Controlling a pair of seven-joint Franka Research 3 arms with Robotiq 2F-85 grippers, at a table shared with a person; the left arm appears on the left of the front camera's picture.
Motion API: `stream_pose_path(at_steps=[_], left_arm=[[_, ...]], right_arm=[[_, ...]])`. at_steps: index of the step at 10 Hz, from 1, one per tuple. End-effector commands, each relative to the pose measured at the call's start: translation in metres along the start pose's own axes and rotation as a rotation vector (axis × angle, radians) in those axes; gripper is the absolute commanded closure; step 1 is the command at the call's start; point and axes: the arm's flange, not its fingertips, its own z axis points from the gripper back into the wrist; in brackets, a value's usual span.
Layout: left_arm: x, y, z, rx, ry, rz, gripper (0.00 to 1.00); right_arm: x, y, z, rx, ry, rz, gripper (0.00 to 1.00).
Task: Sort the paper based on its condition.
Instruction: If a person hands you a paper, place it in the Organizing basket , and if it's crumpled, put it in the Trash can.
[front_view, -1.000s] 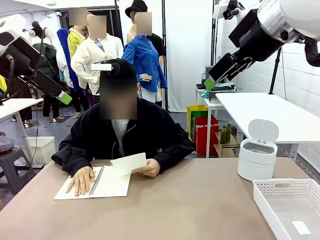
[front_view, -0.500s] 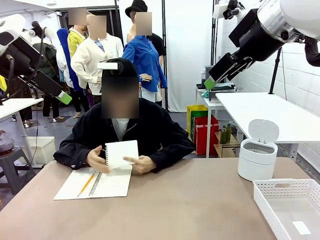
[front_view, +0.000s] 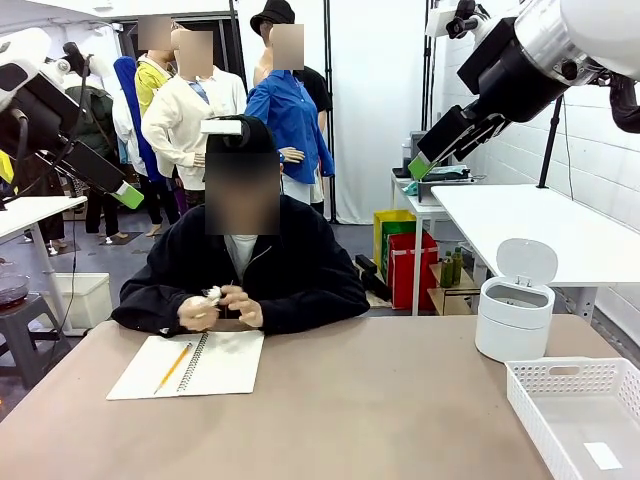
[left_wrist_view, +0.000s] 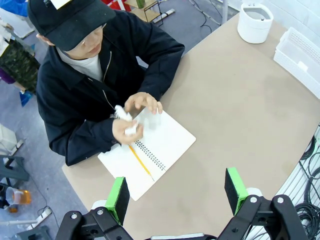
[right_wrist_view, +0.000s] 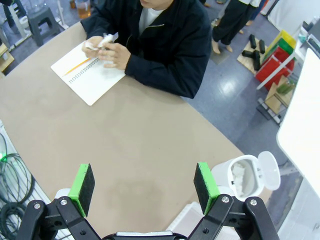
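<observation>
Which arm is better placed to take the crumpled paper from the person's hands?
Probably the left. The crumpled paper is in the person's hands on the table's left side, by the notebook. The left gripper hangs open on that side; the right gripper, also open, is nearer the bin.

The paper (left_wrist_view: 121, 113) is largely covered by the person's hands (left_wrist_view: 142, 102), so its shape cannot be fully made out. The tray (front_view: 600, 363) is cut off by the front view's right and bottom edges. The white slip (front_view: 603, 455) in it is too small to be identified.
</observation>
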Motion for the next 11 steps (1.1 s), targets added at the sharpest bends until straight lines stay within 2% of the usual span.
stream_pose_path(at_steps=[1, 11], left_arm=[[-0.0003, 0.0007, 0.0005, 0.000, -0.001, 0.002, 0.00], [-0.0003, 0.0007, 0.0005, 0.000, -0.001, 0.002, 0.00]], right_arm=[[0.0000, -0.0001, -0.0005, 0.004, 0.000, -0.004, 0.00], [0.0000, -0.0001, -0.0005, 0.004, 0.000, -0.004, 0.00]])
